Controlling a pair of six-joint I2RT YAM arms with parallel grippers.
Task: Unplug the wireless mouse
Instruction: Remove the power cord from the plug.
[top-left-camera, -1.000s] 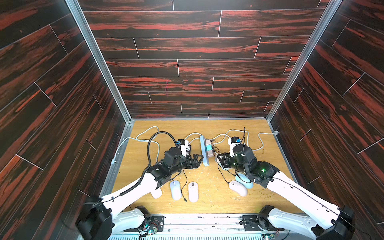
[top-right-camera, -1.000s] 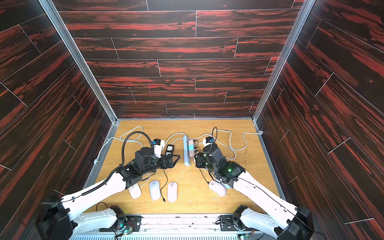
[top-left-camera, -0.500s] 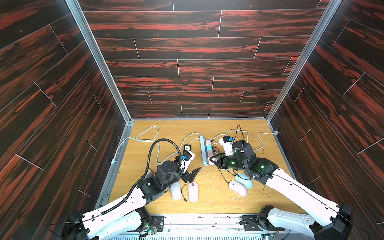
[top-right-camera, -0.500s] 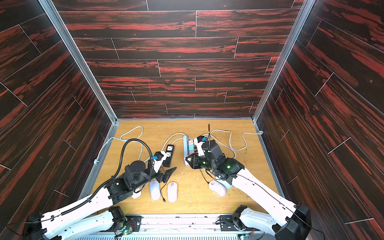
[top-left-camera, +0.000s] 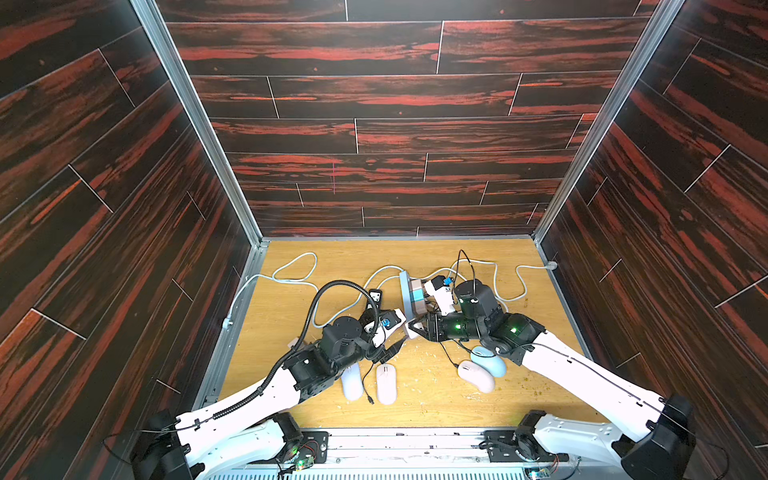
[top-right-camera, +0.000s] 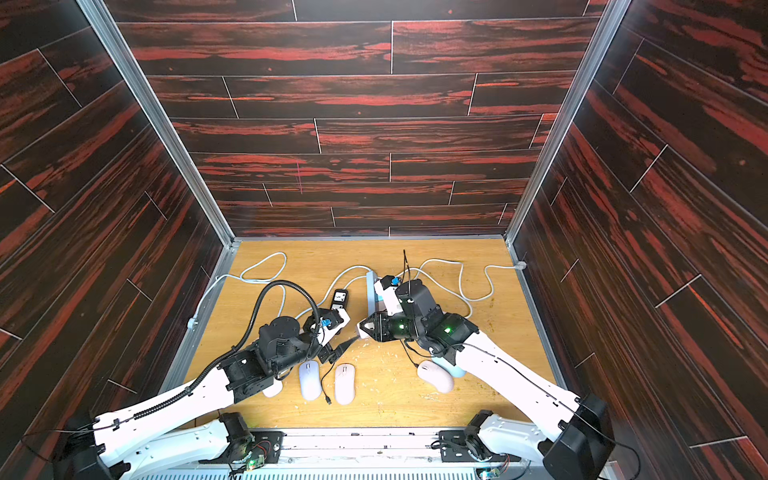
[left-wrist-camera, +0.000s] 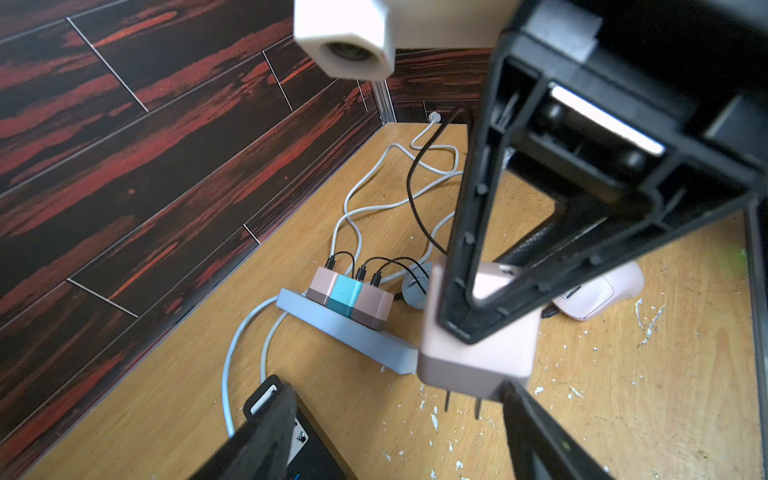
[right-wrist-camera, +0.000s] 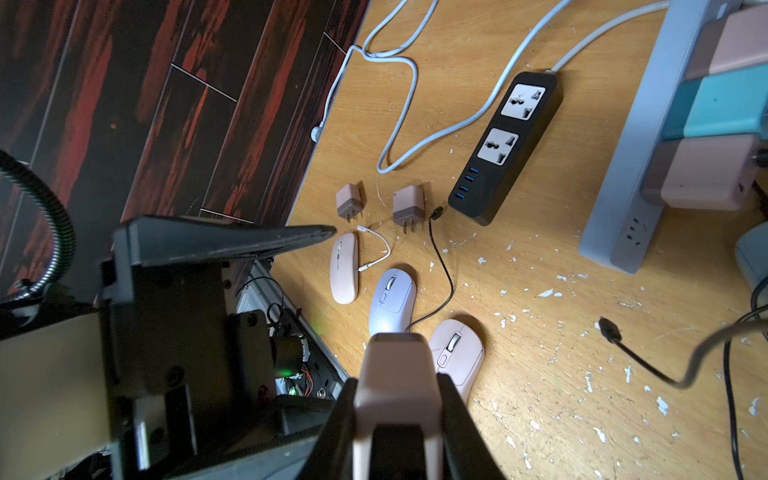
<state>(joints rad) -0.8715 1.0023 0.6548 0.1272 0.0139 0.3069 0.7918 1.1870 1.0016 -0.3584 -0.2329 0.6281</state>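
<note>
The right gripper (right-wrist-camera: 397, 399) is pinching a pink charger (left-wrist-camera: 473, 361) clear of the grey power strip (left-wrist-camera: 345, 328).
The charger is hanging just off the strip's near end with its prongs bare, while three more chargers (left-wrist-camera: 351, 293) (pink, teal, pink) are sitting plugged in. The left gripper (left-wrist-camera: 390, 399) is hovering just beside it, fingers spread, gripping nothing. A pink mouse (top-left-camera: 476, 376) and a blue mouse (top-left-camera: 489, 360) are lying together on the table (top-left-camera: 436, 399).
</note>
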